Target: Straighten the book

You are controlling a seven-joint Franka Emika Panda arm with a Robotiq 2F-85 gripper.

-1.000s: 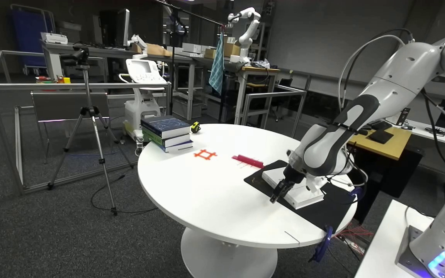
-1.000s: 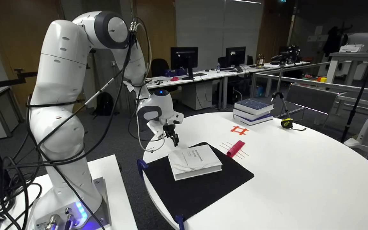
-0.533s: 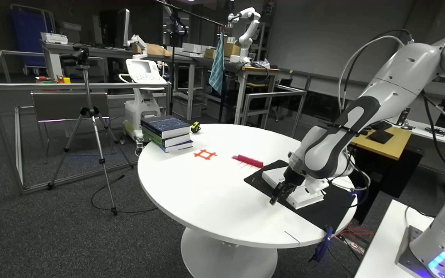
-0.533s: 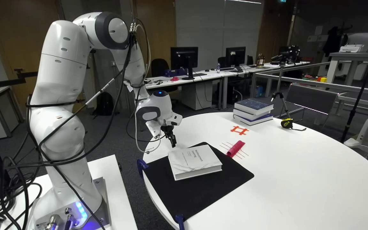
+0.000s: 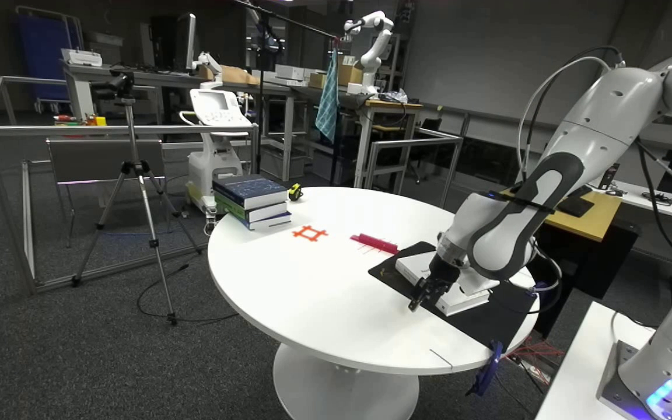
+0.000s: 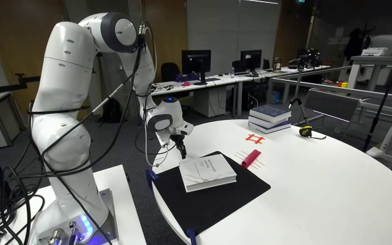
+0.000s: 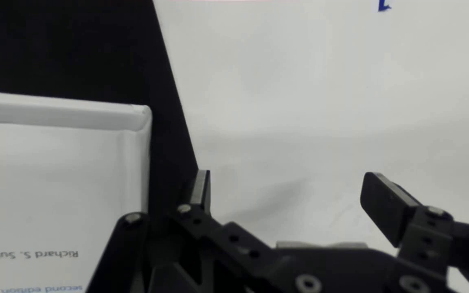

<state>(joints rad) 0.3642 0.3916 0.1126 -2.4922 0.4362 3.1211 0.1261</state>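
Note:
The book (image 6: 209, 172) is white with grey marbling and lies flat on the black sheet (image 6: 216, 207), its edges turned at an angle to the sheet's edges. In an exterior view the book (image 5: 415, 265) is partly hidden behind the arm. In the wrist view a corner of the book (image 7: 55, 175) shows at the left. My gripper (image 7: 285, 187) is open and empty, its fingers wide apart over white table beside the sheet's edge. The left finger is near the book's side, with a strip of black sheet between. The gripper also shows in both exterior views (image 5: 415, 304) (image 6: 183, 156).
A stack of thick books (image 5: 251, 201) and a yellow tape measure (image 5: 295, 192) stand at the table's far side. An orange frame-shaped mark (image 5: 310, 233) and a pink-red rolled piece (image 5: 375, 242) lie on the white table (image 5: 312, 291). Blue clamps (image 6: 151, 176) grip the table edge.
My gripper has moved slightly down and shifted a little, and the wrist and forearm have tilted. The book and the sheet have not moved.

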